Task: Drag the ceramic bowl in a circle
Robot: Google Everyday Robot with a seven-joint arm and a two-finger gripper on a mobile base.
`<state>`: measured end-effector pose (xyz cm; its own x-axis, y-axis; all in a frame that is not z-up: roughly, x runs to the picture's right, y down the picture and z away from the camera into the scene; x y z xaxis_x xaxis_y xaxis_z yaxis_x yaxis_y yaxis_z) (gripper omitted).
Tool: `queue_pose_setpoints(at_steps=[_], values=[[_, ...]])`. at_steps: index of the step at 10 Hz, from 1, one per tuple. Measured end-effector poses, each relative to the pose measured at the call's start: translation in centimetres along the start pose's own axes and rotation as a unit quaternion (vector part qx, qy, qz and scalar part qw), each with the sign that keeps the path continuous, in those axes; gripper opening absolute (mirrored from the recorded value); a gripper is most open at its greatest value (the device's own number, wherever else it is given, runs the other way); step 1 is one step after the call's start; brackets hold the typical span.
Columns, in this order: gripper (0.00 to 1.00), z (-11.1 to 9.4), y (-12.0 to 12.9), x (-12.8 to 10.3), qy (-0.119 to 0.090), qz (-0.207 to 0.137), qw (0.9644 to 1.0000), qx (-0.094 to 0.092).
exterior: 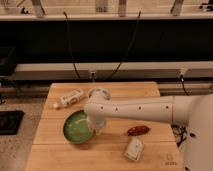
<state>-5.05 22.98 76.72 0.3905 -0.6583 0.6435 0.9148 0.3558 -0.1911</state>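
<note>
The ceramic bowl (76, 128), green and shallow, sits on the left half of the wooden table (150, 95). My white arm reaches in from the right and bends down at the bowl's right rim. The gripper (95, 128) comes down onto that rim, shut on it, with its tips hidden behind the wrist housing. The bowl's right edge is covered by the arm.
A white bottle (68, 98) lies on its side at the back left. A reddish-brown item (138, 130) and a white packet (133, 149) lie to the right front. Black cables hang behind the table.
</note>
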Motion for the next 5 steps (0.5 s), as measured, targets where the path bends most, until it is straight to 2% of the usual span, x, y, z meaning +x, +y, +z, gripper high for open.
queue_pose_setpoints(at_steps=[5], values=[[0.01,-0.03,-0.21,-0.15,-0.002,0.0,1.0,0.002]])
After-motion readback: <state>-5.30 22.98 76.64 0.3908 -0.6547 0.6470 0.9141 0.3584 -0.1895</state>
